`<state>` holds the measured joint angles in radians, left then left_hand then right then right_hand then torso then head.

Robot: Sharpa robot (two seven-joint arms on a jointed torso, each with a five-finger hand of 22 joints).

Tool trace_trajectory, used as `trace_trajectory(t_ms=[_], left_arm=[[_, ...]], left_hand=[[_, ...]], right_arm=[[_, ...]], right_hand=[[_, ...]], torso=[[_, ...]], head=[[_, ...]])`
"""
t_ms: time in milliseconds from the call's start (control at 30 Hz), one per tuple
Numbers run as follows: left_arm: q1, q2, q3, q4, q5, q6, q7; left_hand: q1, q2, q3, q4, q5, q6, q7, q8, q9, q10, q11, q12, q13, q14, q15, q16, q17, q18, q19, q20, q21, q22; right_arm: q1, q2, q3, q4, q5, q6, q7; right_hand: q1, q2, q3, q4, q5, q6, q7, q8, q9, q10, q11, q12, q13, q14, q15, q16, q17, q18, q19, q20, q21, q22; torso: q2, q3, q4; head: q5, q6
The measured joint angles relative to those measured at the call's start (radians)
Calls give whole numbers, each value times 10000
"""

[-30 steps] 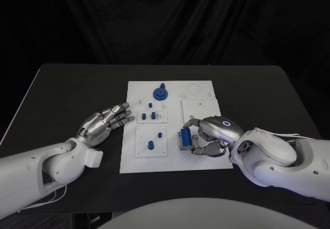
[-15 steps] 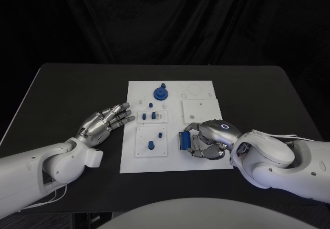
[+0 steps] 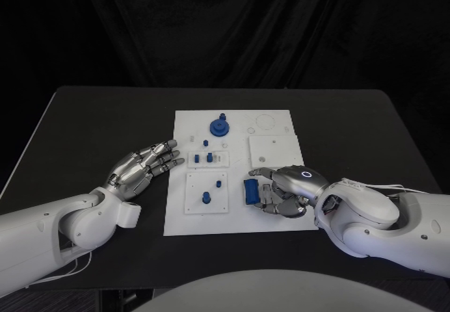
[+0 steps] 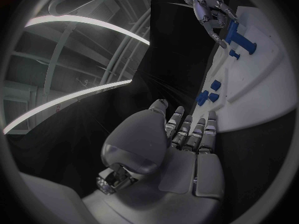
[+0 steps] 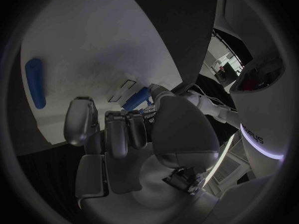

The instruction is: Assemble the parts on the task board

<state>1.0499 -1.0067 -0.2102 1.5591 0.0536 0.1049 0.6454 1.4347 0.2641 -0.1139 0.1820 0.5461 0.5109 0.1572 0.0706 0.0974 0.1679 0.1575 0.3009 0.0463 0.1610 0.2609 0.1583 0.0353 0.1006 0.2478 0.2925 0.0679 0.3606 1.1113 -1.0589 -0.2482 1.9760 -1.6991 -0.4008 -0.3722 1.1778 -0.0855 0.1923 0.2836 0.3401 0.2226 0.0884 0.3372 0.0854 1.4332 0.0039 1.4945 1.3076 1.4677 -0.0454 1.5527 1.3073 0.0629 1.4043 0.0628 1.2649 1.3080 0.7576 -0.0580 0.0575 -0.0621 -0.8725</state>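
Note:
The white task board [image 3: 188,224] lies in the middle of the black table. A blue cylinder-shaped part [image 3: 251,190] lies flat on the board's near right area. My right hand [image 3: 286,190] hovers just right of it with its fingers loosely bent. In the right wrist view the blue part [image 5: 35,83] lies on the board [image 5: 106,35], touching the thumb tip. My left hand [image 3: 142,168] is held open and empty above the table, left of the board, with its fingers spread. The left wrist view shows the right hand [image 4: 209,10] beside the blue part [image 4: 233,32].
A round blue part with a knob [image 3: 220,126] stands at the board's far side. Small blue pieces [image 3: 201,158] sit mid-board, and two blue pegs [image 3: 211,190] stand in the near left plate. Bare black table [image 3: 93,117] surrounds the board.
The right hand held the blue part lengthwise between thumb and finger. It has laid the part flat on the board and let go. The left hand has not moved.

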Motion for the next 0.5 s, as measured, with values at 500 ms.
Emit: trace_trajectory(t_ms=[500], left_arm=[[-12,-37,1,22,0,9,-3]], left_hand=[[0,0,0,0,0,0,0,0,0,0,0,0,0,0,0,0,0,2,16,-16,0,2]], right_arm=[[0,-316,6,240,2,-297,21]], right_hand=[[38,-857,-1301,156,-2402,-818,-268,-408,-316,-401,-217,-299,-1,2,-252,-138,0,-1,-50,-235,-255,-1]], torso=[[0,6,-4]], head=[[41,0]])
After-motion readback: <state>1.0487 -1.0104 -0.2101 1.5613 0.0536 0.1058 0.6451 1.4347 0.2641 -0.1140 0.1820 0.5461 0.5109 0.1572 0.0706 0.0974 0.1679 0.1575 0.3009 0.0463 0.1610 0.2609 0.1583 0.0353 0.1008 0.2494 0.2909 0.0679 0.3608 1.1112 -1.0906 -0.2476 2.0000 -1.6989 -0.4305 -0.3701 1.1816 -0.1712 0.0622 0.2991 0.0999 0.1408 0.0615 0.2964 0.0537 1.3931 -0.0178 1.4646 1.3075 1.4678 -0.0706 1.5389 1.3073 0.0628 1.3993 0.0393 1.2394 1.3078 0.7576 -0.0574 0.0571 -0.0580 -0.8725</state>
